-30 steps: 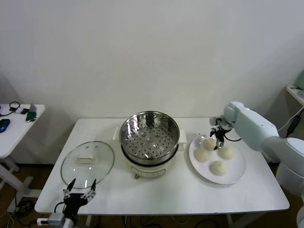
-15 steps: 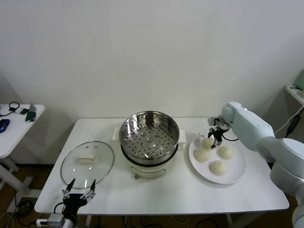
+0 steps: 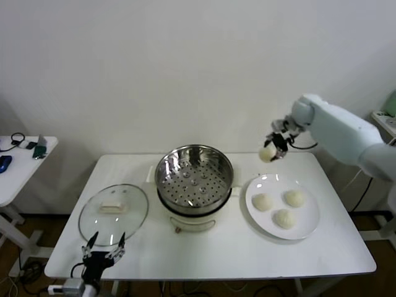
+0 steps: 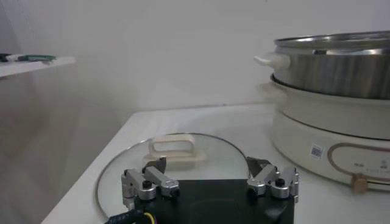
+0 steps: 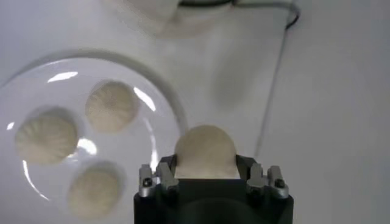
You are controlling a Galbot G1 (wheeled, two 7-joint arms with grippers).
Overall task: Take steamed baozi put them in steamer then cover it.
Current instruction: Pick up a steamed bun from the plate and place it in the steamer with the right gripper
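Note:
My right gripper [image 3: 270, 151] [image 5: 206, 170] is shut on one cream-white baozi [image 3: 266, 154] [image 5: 205, 151] and holds it in the air above the table's back edge, to the right of the steamer [image 3: 194, 175]. Three more baozi [image 3: 263, 202] [image 3: 294, 198] [image 3: 284, 218] lie on the white plate [image 3: 308, 226]. The steel steamer is uncovered and its perforated floor is bare. The glass cover [image 3: 114, 213] [image 4: 183, 167] lies flat on the table left of the steamer. My left gripper [image 3: 103, 242] [image 4: 210, 176] hangs open at the table's front left edge, just in front of the cover.
A small side table [image 3: 18, 167] with several small items stands far left. A shelf edge [image 3: 385, 120] shows at the far right. The steamer's cream base and handle [image 4: 271, 60] rise beside the cover. Bare tabletop [image 3: 216, 253] lies in front of the steamer.
My right gripper closed on a baozi on the plate and lifted it up and back, clear of the plate. The left arm has not moved.

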